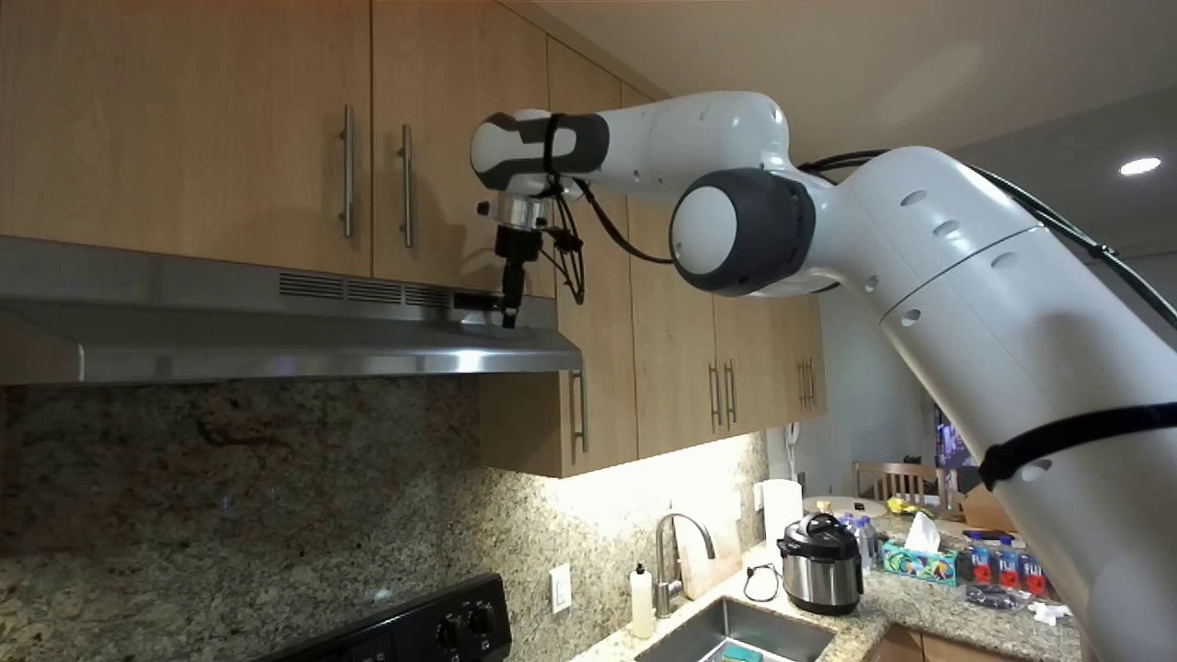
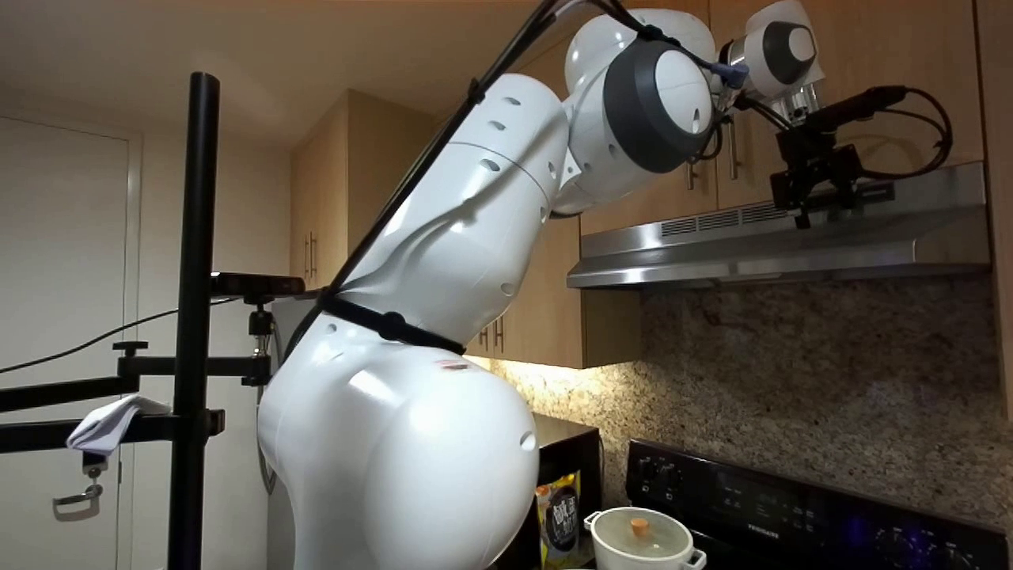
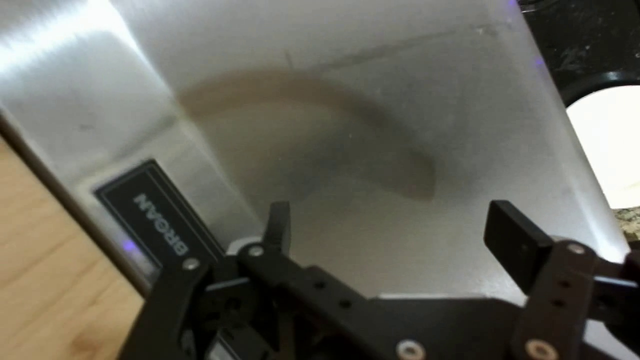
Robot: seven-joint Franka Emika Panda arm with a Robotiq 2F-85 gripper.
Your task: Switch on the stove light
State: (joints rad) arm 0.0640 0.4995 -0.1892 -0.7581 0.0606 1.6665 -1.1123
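Note:
The stainless steel range hood [image 1: 276, 345] runs under the wooden cabinets; it also shows in an exterior view [image 2: 760, 261] and fills most of the wrist view [image 3: 360, 135]. A black label reading BROAN [image 3: 160, 212] is on its upper face. My gripper [image 1: 509, 317] points down at the hood near one end, and it also shows in an exterior view [image 2: 825, 214]. In the wrist view its fingers [image 3: 394, 222] are wide apart with nothing between them, over the hood's sloping steel surface. Whether they touch it I cannot tell. No light switch can be made out.
Wooden cabinets [image 1: 184, 129] with bar handles [image 1: 406, 184] stand above the hood. The black stove panel [image 2: 760, 507] is below, with a white lidded pot [image 2: 643, 538] near it. A sink [image 1: 736, 634] and pressure cooker [image 1: 821, 563] stand along the counter. A black pole [image 2: 194, 317] carries a camera.

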